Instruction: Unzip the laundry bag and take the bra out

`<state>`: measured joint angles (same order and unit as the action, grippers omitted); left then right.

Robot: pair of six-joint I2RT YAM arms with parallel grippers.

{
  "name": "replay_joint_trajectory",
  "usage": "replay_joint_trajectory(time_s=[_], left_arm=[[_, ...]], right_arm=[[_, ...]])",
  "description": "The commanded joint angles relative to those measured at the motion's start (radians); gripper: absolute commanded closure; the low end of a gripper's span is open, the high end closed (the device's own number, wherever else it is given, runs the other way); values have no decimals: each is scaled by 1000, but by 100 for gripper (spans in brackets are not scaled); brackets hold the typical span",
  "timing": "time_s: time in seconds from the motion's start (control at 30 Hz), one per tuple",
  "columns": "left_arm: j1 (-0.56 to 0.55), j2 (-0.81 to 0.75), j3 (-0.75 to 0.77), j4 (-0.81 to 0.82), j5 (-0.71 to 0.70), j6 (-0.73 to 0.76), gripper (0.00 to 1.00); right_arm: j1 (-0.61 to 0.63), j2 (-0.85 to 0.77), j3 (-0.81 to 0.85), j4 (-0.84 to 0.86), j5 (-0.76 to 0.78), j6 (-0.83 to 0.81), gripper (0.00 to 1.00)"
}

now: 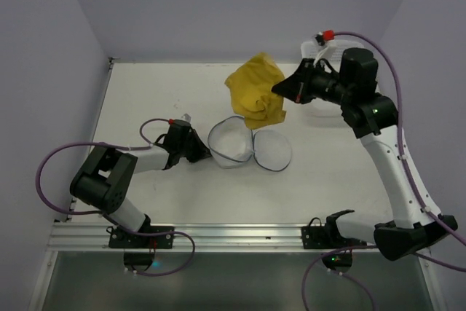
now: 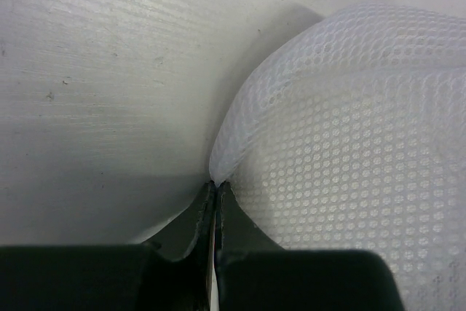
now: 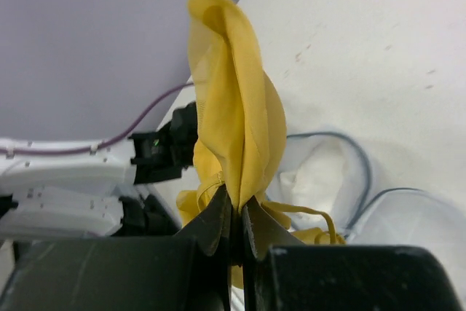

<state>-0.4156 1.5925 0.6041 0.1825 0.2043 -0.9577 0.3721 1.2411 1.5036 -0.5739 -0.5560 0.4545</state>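
The white mesh laundry bag (image 1: pixel 233 141) lies open on the table, its two dark-rimmed halves side by side. My left gripper (image 1: pixel 200 148) is shut on the bag's left edge; in the left wrist view the mesh (image 2: pixel 342 143) is pinched at the gripper (image 2: pixel 216 183). My right gripper (image 1: pixel 280 89) is shut on the yellow bra (image 1: pixel 255 92) and holds it above the table behind the bag. In the right wrist view the bra (image 3: pixel 233 121) hangs from the gripper (image 3: pixel 237 205), with the bag (image 3: pixel 328 172) below.
A white plastic basket stands at the back right, behind my right arm. Purple cables run along both arms. The table's near edge is a metal rail (image 1: pixel 240 234).
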Motion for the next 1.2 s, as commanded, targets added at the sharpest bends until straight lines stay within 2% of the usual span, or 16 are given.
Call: replay_joint_trajectory(time_s=[0.0, 0.13, 0.23, 0.37, 0.53, 0.7, 0.9, 0.97, 1.0, 1.07, 1.1, 1.13, 1.17], left_arm=[[-3, -37, 22, -44, -23, 22, 100], [-3, -52, 19, -44, -10, 19, 100], [-3, -63, 19, -51, 3, 17, 100], [-3, -74, 20, -60, 9, 19, 100], [-5, -59, 31, -58, 29, 11, 100], [-5, -36, 49, -60, 41, 14, 100], [-5, -22, 59, -64, 60, 20, 100], [-5, -22, 62, -67, 60, 28, 100], [-5, -19, 65, -71, 58, 36, 100], [-5, -14, 72, -75, 56, 43, 100], [-5, -9, 72, -74, 58, 48, 100], [-5, -6, 74, -71, 64, 50, 100], [-5, -3, 74, -66, 67, 50, 100]], right_arm=[[-152, -31, 98, -57, 83, 13, 100], [-356, 41, 144, -29, 204, 70, 100], [-455, 107, 115, 61, 332, 150, 100], [-502, 233, 95, 172, 555, 258, 100], [-530, 479, 208, 236, 677, 351, 100], [-536, 694, 348, 293, 693, 427, 100], [-555, 1001, 582, 362, 519, 457, 99], [-562, 1038, 612, 362, 504, 466, 91], [-564, 1044, 604, 362, 508, 466, 75], [-572, 1026, 551, 353, 550, 464, 54], [-572, 994, 534, 332, 554, 457, 35], [-573, 979, 512, 315, 579, 445, 26], [-572, 965, 512, 292, 596, 414, 8]])
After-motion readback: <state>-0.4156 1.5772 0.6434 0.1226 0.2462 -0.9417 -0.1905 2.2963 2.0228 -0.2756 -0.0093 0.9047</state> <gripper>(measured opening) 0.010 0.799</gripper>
